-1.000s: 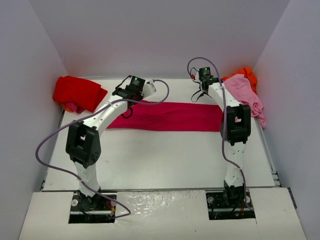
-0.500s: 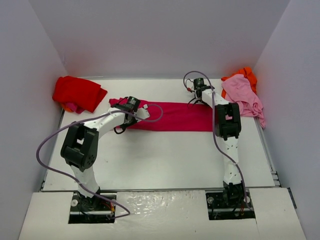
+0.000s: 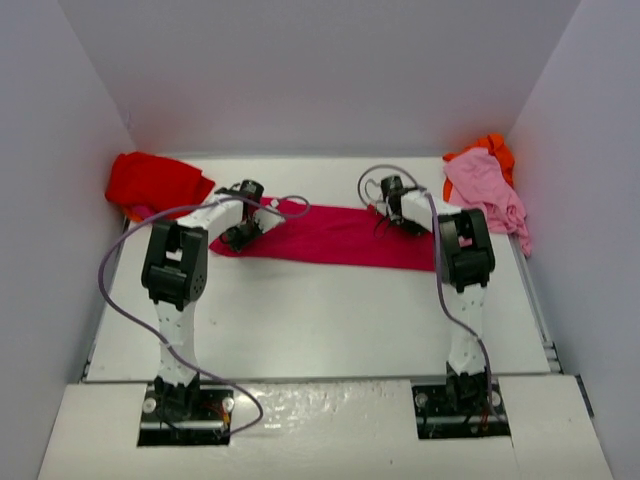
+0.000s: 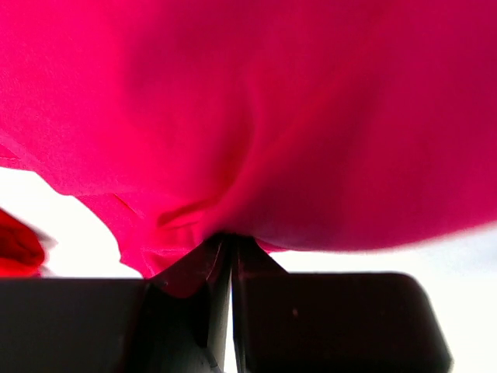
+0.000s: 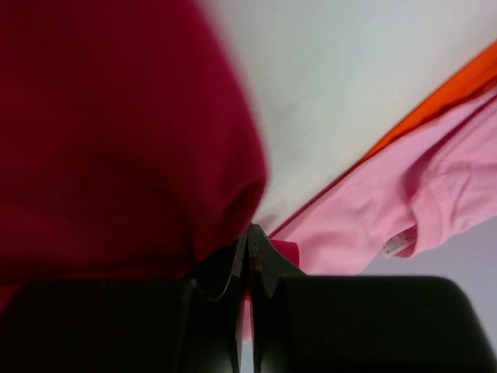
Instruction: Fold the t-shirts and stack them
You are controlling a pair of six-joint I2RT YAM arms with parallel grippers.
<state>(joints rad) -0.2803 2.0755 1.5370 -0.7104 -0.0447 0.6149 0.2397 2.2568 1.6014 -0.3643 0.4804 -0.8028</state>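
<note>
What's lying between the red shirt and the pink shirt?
The crimson-magenta shirt lies as a long strip between the red shirt and the pink shirt. The top view shows it.

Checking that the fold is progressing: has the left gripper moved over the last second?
Yes. The left gripper, shut on the crimson shirt, has shifted left, nearer the red shirt.
</note>
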